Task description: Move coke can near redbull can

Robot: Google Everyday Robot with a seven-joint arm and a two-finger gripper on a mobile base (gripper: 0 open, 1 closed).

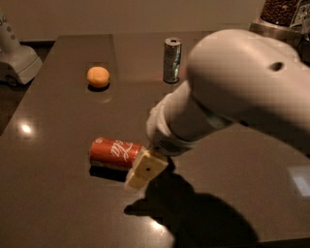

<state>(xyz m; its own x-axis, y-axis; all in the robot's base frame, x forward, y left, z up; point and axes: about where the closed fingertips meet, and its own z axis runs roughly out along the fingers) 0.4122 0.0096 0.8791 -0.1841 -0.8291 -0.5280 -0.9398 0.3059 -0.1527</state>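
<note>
One coke can (115, 153) lies on its side on the dark brown table (53, 198), its long axis running left to right. Its red-orange wall carries white looping script in the Coca-Cola hand; only a few letters near its right half show, and they cannot be read in full.

The gripper (145, 169) is at the coke can's right end, low over the table. Its cream-coloured tip, with one small dark dot on its face, overlaps the can's lower right corner. Whether it is clenched on the can or released I cannot tell. The white arm (232, 97) rises from it up and to the right of the coke can and fills much of that side. Its shadow falls on the table below and to the right of the can.

The redbull can (172, 60) stands upright well beyond the coke can, up and to the right of it. It is slim and silver-grey, and its dark markings are not legible. An orange (98, 76) sits well beyond the coke can too, slightly to the left. Far left of the can, off the table's edge, is a white appliance (17, 58). Far up and right, beyond the arm, stands a jar (281, 12) of dark brown pieces.
</note>
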